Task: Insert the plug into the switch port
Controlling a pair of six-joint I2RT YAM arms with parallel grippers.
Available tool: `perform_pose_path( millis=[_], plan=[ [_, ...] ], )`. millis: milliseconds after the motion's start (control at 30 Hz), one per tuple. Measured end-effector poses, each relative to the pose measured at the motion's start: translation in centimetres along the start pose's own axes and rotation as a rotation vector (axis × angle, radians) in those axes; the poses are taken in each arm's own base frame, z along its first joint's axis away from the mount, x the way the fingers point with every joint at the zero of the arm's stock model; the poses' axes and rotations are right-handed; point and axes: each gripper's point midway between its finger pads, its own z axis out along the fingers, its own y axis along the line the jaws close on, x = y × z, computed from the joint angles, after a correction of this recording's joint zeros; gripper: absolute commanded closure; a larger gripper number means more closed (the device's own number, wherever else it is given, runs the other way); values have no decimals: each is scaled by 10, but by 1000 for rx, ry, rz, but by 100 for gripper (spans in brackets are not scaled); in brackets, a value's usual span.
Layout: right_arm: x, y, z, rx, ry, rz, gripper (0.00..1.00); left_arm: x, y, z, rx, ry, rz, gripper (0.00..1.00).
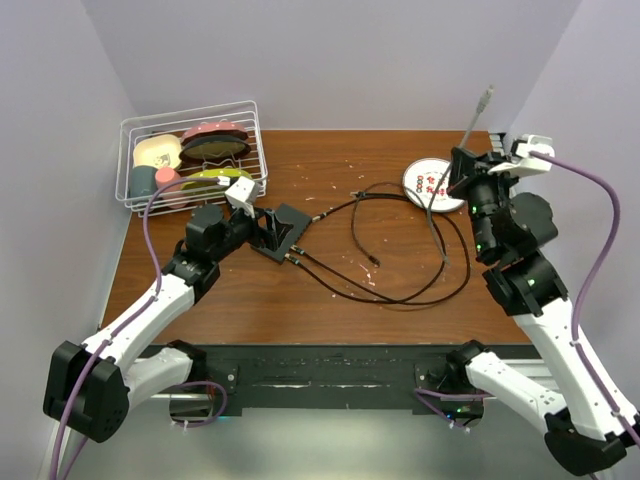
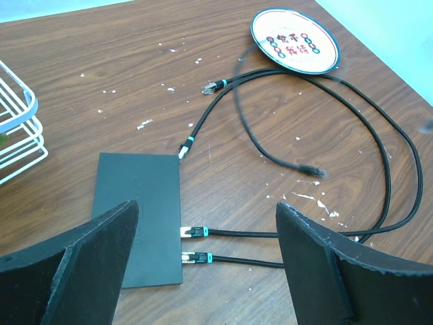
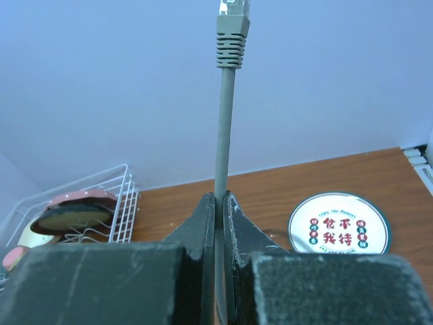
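Right end effector (image 3: 218, 203) clenched on grey cable (image 3: 225, 122), plug (image 3: 233, 8) upright, free for aiming. Left end effector (image 2: 206, 210) released over switch (image 2: 139, 203), probably to brace it.

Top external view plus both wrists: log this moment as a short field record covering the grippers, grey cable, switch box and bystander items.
left gripper: open, over the black switch box, holding nothing
right gripper: shut on the grey cable, raised
plug: points up, far from the box, not inserted
box edge: two black cables already plugged in
bystanders: white disc, wire basket
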Motion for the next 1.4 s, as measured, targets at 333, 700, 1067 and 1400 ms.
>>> perform_pose_path(
  millis=[333, 700, 1067, 1400],
  plan=[
    [88, 31, 4, -205, 233, -51, 98, 0, 0, 0, 1, -2, -2, 12],
    [328, 56, -50, -494, 886, -152, 100, 37, -2, 13, 36, 53, -129, 15],
    [361, 106, -81, -728, 924, -172, 100, 62, -8, 15, 233, 31, -405, 21],
    [355, 120, -83, -799, 897, -141, 100, 44, -18, 9, 369, -44, -471, 25]
  ],
)
